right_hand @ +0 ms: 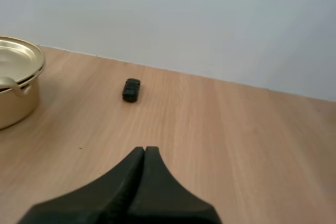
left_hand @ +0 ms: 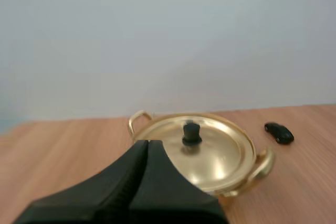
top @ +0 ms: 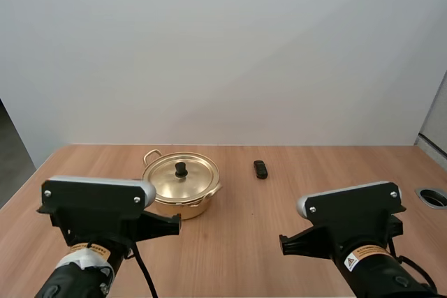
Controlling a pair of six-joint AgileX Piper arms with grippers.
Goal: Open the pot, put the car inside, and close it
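A gold pot [top: 180,186] stands on the wooden table, its lid [top: 181,178] on, with a black knob [top: 181,169] at the centre. A small black toy car [top: 260,169] lies on the table to the pot's right. My left gripper [left_hand: 147,144] is shut on nothing, its fingers together as one dark wedge short of the pot [left_hand: 210,153] and its knob [left_hand: 191,132]. My right gripper [right_hand: 144,150] is also shut on nothing, some way short of the car [right_hand: 131,89], with the pot [right_hand: 18,80] off to the side. The car [left_hand: 279,132] lies to the right of the pot from the left wrist.
The wooden table [top: 279,200] runs back to a plain white wall. A round grommet hole [top: 433,197] sits near the table's right edge. Bare wood lies between the pot and the car and in front of both arms.
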